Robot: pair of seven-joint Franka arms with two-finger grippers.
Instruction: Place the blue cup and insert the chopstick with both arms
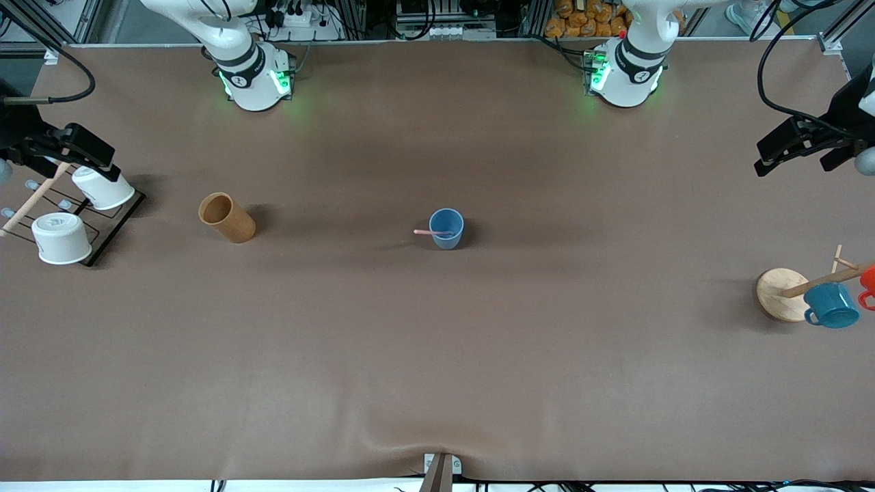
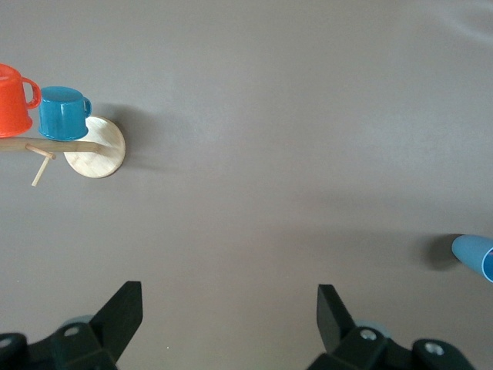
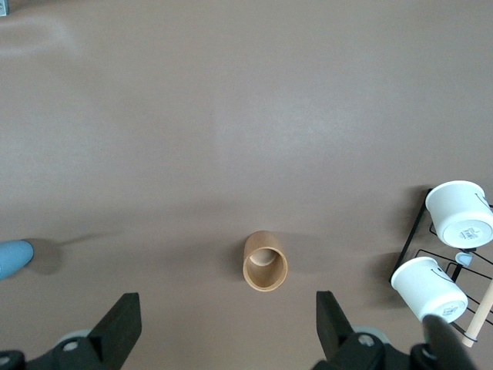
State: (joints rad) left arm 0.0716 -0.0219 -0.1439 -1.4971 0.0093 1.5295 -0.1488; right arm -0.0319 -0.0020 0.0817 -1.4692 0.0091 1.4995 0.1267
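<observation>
Two arms: both wait pulled back at the ends of the surface [image 1: 437, 355], neither over the cup.
Cup: the blue cup [image 1: 446, 228] stands upright near the middle of the surface, well apart from both arms.
Stick: the chopstick [image 1: 432, 233] already rests in the cup, its pink end jutting over the rim toward the right arm's end of the surface.
Handling, cup: you would judge it light, stiff and smooth-sided, likely to slip or tip; if you must move it, pinch it low across the wall, clear of the stick.
Handling, stick: thin, light and apt to roll or flick out; take it by the jutting end, squarely, with a gentle squeeze.
Left pincer: the left pincer [image 2: 229, 316] hangs wide open and empty over bare surface near the mug tree [image 1: 783, 294] with its teal mug [image 1: 831, 305] and orange mug [image 1: 868, 283].
Right pincer: the right pincer [image 3: 229, 322] hangs wide open and empty, over the end of the surface with the wire rack [image 1: 113, 229] and white cups [image 1: 62, 237], near the wooden cup [image 1: 226, 217].
Standing: you can read the task as done or nearly so.
</observation>
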